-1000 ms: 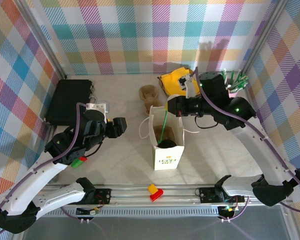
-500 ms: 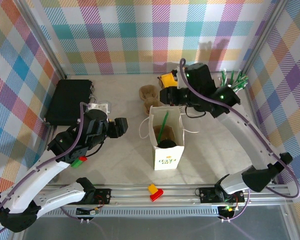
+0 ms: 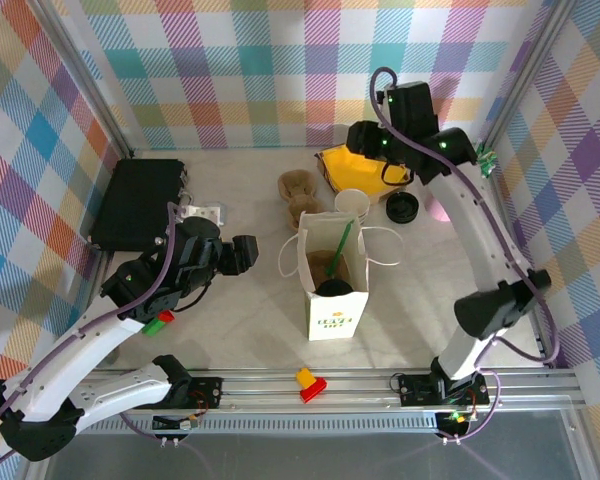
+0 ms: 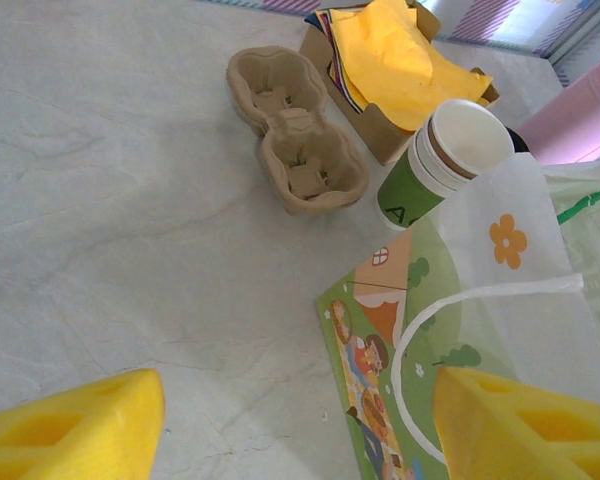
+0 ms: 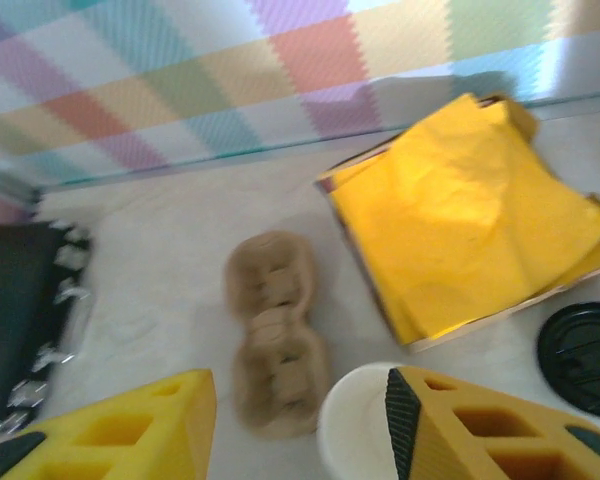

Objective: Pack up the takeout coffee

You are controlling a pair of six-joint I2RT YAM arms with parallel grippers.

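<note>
Spread partway, the fingers of the right pincer (image 5: 298, 392) are seen with nothing gripped, above the far side of the worktop (image 3: 235, 190). The left pincer (image 4: 300, 385) is held wide and empty, just left of the paper bag (image 3: 337, 318). Open room is offered between the bag and the black case (image 3: 135, 203) at the left edge. The takeout coffee (image 3: 332, 288) is set inside the bag, against its near wall. What appears to be its black lid is seen from above.

Pale table (image 3: 250, 320), paper bag (image 3: 337, 315), cup carrier (image 3: 298, 195), napkin box (image 3: 338, 165), black lid (image 3: 401, 207)
</note>
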